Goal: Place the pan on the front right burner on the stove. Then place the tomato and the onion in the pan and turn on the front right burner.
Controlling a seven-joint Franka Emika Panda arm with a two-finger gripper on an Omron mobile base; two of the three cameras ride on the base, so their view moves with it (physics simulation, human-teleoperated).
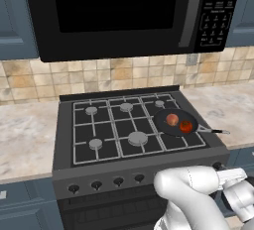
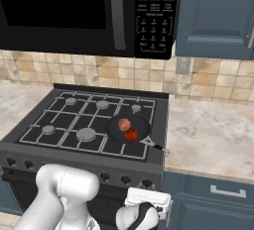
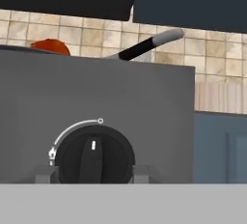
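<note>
**Claw at the rightmost stove knob, pan loaded**

The pan (image 1: 174, 122) sits on the front right part of the stove (image 1: 64, 140), its handle pointing right toward the marble surface (image 2: 213, 135). Inside it lie the tomato (image 1: 186, 126) and, just beside it on the far side, the onion (image 1: 172, 119). Low at the stove's front, the claw (image 3: 91, 175) has its two fingertips (image 3: 143, 173) on either side of a black knob (image 3: 92, 154), partly closed around it; the knob's white mark points straight up.
</note>
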